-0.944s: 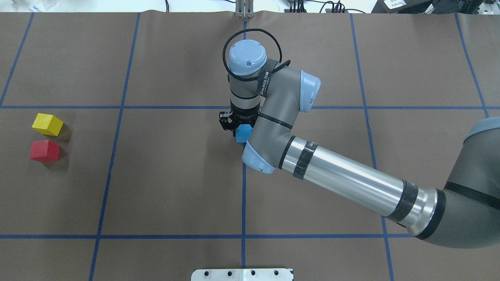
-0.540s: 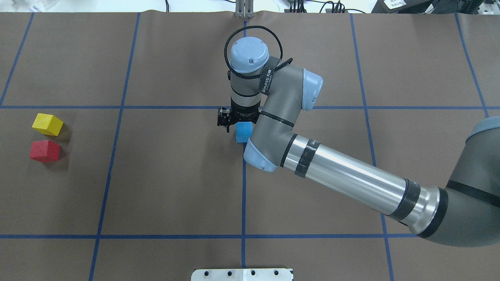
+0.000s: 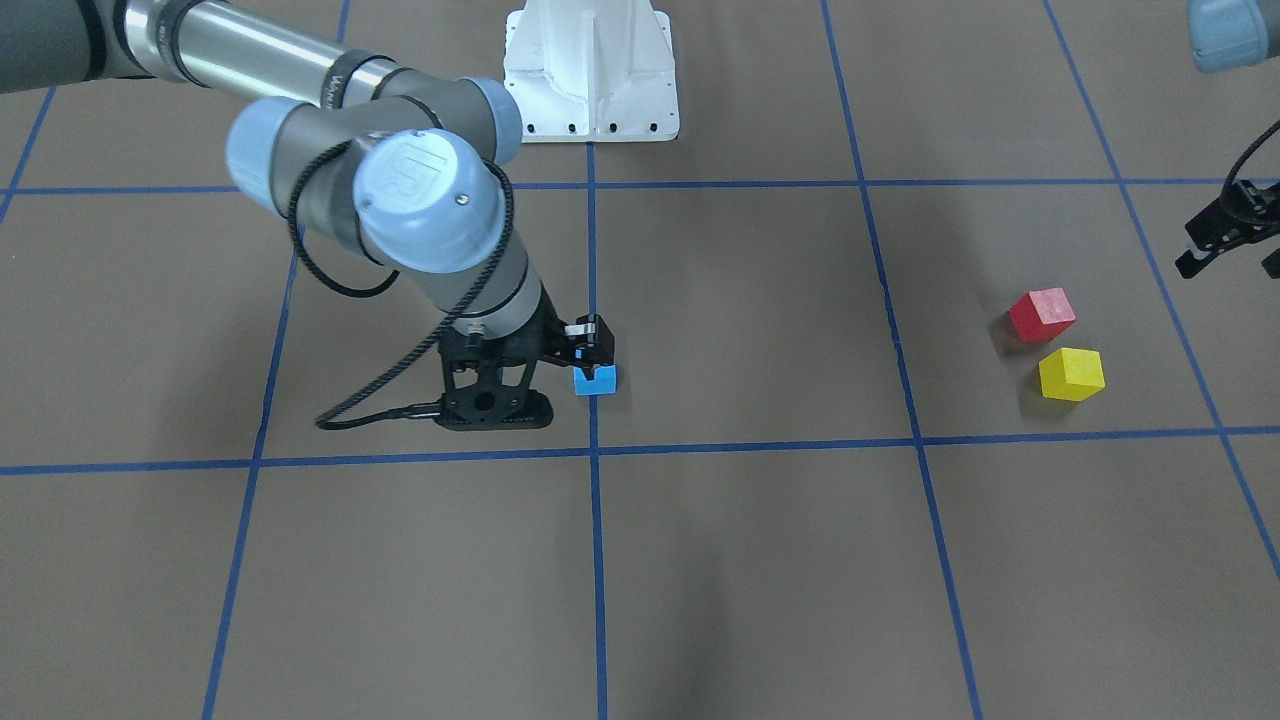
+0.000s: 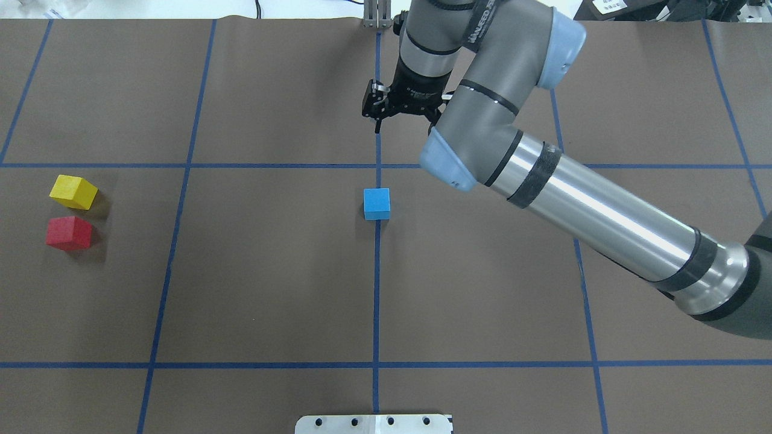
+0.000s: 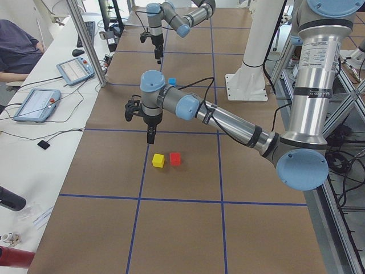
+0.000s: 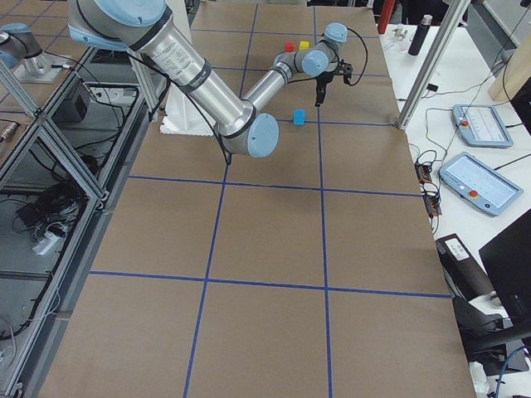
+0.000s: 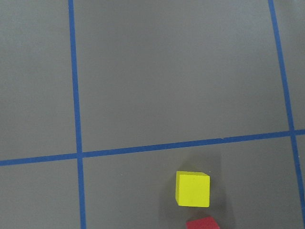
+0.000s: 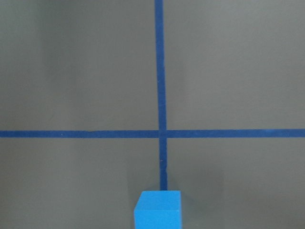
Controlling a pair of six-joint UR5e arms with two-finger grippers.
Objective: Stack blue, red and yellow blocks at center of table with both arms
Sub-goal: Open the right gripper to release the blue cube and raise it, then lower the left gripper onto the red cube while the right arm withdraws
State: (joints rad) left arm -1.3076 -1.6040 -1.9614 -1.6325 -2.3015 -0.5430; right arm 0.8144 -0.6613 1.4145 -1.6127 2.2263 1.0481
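Blue block [image 4: 377,203] is sitting free at table centre. Right gripper [image 4: 403,117] is hanging clear, jaws apart, empty. Left gripper [image 3: 1228,245], jaws apart, is hovering near red block [image 3: 1042,314]. Advice: centre squarely, avoiding the neighbouring yellow block [image 3: 1071,374].

Brown paper worktop [image 4: 271,289], blue tape grid [image 4: 376,301] across it. White side bench [image 6: 498,99] alongside: two teach pendants [image 6: 481,184], cables, dark bottle [image 6: 426,33]. Seated person [image 5: 14,48] at bench's end.
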